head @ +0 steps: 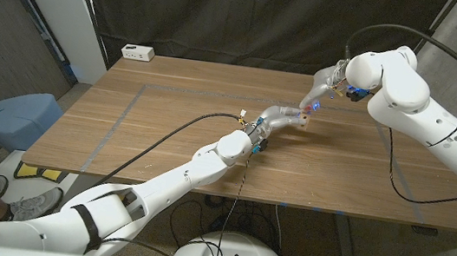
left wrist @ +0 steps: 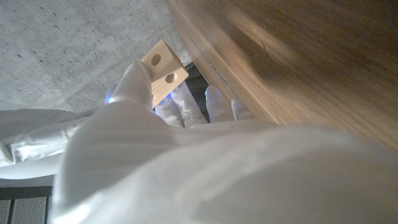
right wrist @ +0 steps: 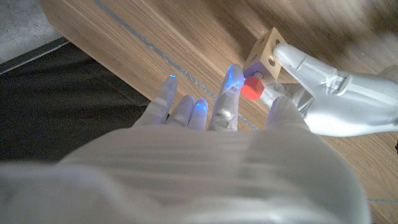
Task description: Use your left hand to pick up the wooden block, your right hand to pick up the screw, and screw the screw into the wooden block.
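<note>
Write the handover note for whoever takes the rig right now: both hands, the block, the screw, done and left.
Left hand: holds the wooden block up over the table's far right part.
Right hand: is open around the red-headed screw right at the block's face.
Done: both parts are picked up and brought together.
Left: I cannot tell how far the screw is in; seat it in a hole and turn it home.
</note>
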Robot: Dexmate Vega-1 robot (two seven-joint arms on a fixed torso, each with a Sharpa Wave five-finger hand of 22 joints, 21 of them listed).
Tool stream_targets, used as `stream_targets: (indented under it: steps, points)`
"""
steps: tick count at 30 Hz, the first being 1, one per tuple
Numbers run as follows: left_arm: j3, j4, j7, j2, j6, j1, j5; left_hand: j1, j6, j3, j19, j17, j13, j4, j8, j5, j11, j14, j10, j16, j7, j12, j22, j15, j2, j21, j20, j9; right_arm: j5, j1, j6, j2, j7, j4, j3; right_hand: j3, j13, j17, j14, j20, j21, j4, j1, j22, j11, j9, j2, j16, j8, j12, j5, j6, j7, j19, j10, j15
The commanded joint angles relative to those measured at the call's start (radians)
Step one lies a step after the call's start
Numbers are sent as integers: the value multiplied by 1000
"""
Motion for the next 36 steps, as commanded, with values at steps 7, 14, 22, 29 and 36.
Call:
stream_targets:
  steps: [7, 14, 22, 29, 36]
  points:
    - [1, -14, 0, 6, 2, 5, 6, 4, 16, 29, 0, 2, 12, 20, 8, 4, -1, 9, 3, 3, 6, 3, 4, -52, 9, 7, 3, 2, -60, 20, -12, 6, 108, -11, -9, 5, 9, 2, -18, 17, -1, -32, 24, 4, 18, 23, -4, -7, -29, 0, 13, -105, 13, -10, -36, 28]
    - [2, -18, -2, 6, 7, 6, 5, 2, 13, 30, -1, 2, 11, 21, 7, 5, -1, 9, 0, 3, 5, 2, 4, -52, 9, 6, 3, 2, -50, 10, -4, 8, 107, -8, 4, 6, 11, 3, -40, 29, -1, -49, 43, 4, 34, 35, -5, -9, -57, -1, 20, -201, 20, -19, -73, 49]
    - [2, -17, 1, 4, 8, 6, 5, 2, 12, 30, -1, 2, 12, 21, 7, 5, -1, 7, -1, 2, 7, 2, 4, -53, 9, 6, 2, 2, -2, 5, 21, 3, 86, 1, 22, -10, 14, 4, -94, 71, -3, -54, 35, 3, 65, 46, -14, -14, -107, -6, 32, -346, 46, -40, -162, 91]
    - [1, -4, 3, 1, 4, 0, 6, 1, 10, 31, -1, 2, 12, 21, 6, 5, -1, 7, -2, 2, 6, 2, 4, -52, 9, 6, 2, 1, 69, -4, 63, -16, 30, 9, 47, -1, 14, 4, -134, 89, -1, -64, 55, 4, 89, 51, 1, -17, -120, -9, 41, -384, 44, -46, -226, 119]
    - [0, 16, -3, -6, -2, -10, 3, 0, 9, 31, -1, 2, 12, 22, 6, 5, -1, 7, -3, 2, 5, 1, 4, -53, 9, 6, 3, 1, 108, -1, 83, -25, -5, 17, 50, 21, 15, 3, -158, 94, -2, -85, 101, 4, 101, 54, 17, -16, -132, -6, 33, -423, 49, -56, -266, 144]
